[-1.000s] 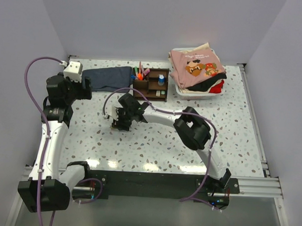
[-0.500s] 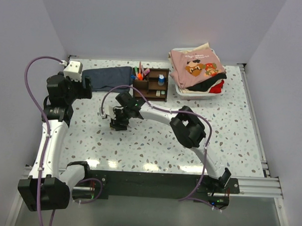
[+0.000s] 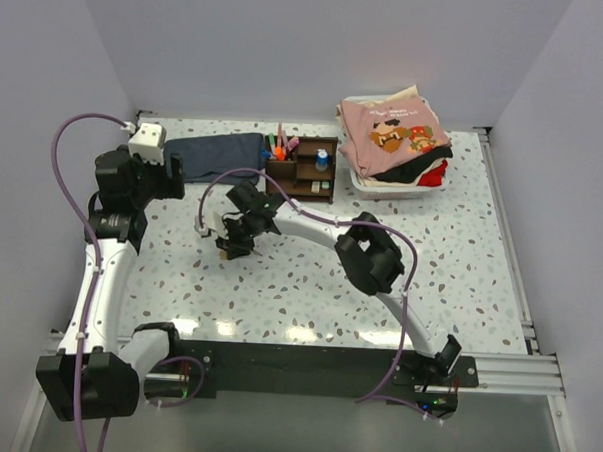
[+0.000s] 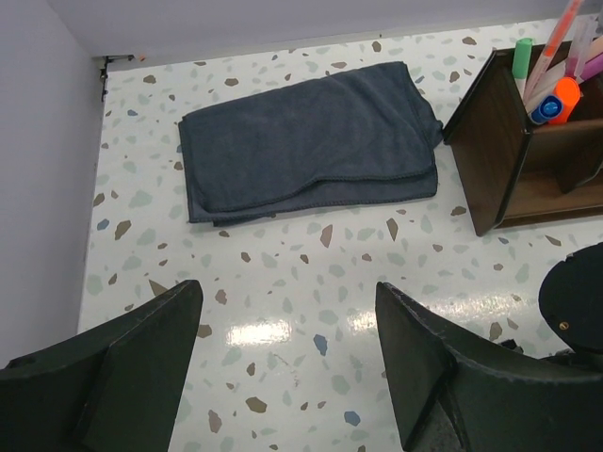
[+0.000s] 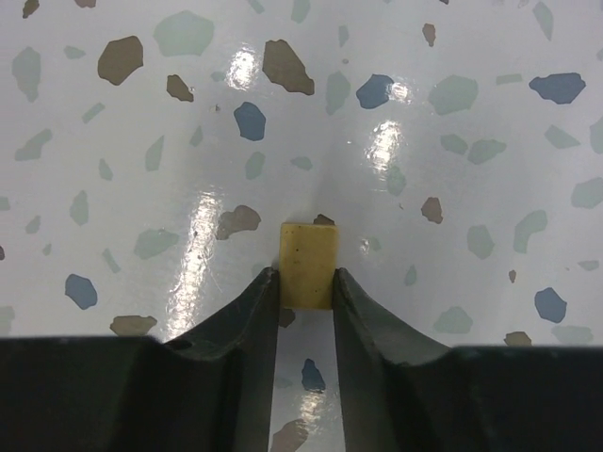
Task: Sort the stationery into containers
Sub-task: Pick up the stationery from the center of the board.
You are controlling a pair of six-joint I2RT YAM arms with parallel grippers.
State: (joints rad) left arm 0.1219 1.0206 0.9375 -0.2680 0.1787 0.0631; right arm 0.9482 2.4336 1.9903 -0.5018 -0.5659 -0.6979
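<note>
Right gripper (image 5: 304,276) is down low over the table (image 5: 424,141), and there's the tan eraser (image 5: 308,264), a small pale block, sitting squarely between the two dark fingers (image 5: 247,315). Both tips press against its long sides, one on each flank, with no gap showing. The far half of the eraser sticks out past the tips. White glossy surface all round, scattered with blue, brown and grey-green chips, and bright glare streaks just beyond the eraser. Can't tell if the block is lifted or resting on the table.
</note>
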